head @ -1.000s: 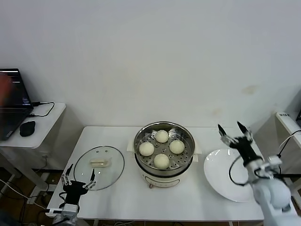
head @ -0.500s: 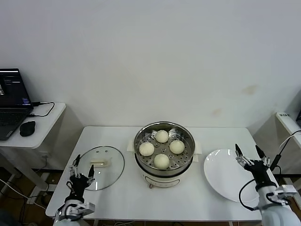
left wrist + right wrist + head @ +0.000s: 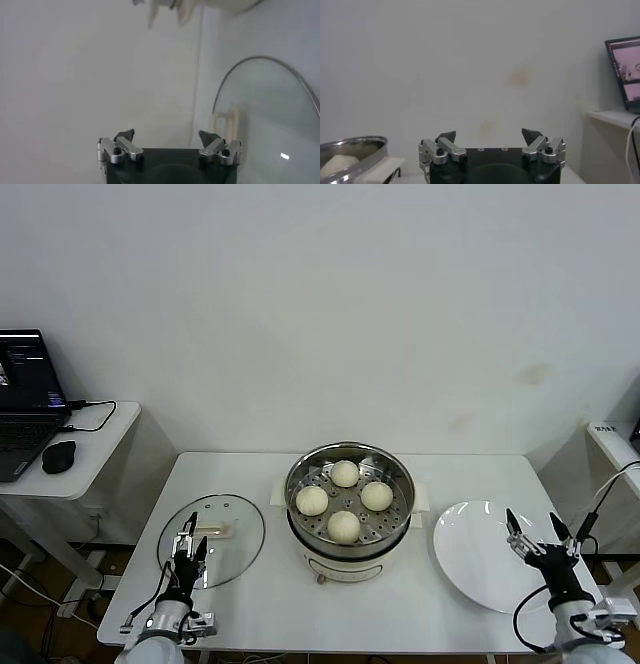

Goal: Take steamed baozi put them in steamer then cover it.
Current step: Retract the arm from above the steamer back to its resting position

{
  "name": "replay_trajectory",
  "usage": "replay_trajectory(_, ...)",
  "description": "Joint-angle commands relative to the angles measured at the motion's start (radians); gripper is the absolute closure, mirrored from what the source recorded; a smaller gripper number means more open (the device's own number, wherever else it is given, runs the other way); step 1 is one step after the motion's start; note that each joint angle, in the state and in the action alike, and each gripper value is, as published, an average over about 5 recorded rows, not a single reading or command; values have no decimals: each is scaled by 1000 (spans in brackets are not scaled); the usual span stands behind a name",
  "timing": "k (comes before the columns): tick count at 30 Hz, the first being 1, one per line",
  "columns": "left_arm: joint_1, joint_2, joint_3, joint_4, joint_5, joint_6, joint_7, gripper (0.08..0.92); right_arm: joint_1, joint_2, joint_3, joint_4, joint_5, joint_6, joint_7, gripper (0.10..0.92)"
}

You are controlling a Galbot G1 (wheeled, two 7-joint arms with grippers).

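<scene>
The steamer (image 3: pixel 348 512) stands uncovered at the centre of the white table (image 3: pixel 270 604), a shiny steel pot on a cream-white base. Its perforated tray holds all four steamed baozi (image 3: pixel 344 500). Taking the pot as a clock face seen from the head view, one bun sits at 12 o'clock (image 3: pixel 345 473), one at 3 o'clock (image 3: pixel 376 496), one at 6 o'clock (image 3: pixel 343 526) and one at 9 o'clock (image 3: pixel 312 500). The buns lie spaced apart and do not touch.

The glass lid (image 3: pixel 212 538) lies flat on the table at 9 o'clock from the steamer, apart from it, with its pale handle (image 3: pixel 211 531) near its middle. The white plate (image 3: pixel 492 554) lies at 3 o'clock from the steamer, just beside the base, with nothing on it.

The left gripper (image 3: pixel 189 546) is over the lid, just left of its handle, fingers spread wide and holding nothing. In the left wrist view the lid's rim and handle lie just ahead of the fingertips (image 3: pixel 126 135).

The right gripper (image 3: pixel 537 533) is at the plate's 2 o'clock edge, fingers spread wide, holding nothing. The right wrist view shows the steamer's rim (image 3: pixel 351 150) with one bun inside.
</scene>
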Motion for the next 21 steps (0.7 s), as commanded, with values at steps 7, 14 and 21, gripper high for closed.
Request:
replay_trajectory(7, -83, 1, 37, 94, 79, 74, 63, 177, -18, 11, 11, -7, -4, 5, 3, 203)
replay_trajectory(14, -125, -5, 39, 112, 73, 106, 64, 177, -13, 13, 9, -19, -6, 8, 1, 202)
replay_trajectory(21, -150, -9, 50, 131, 65, 119, 78, 177, -10, 17, 8, -26, -11, 10, 0, 203)
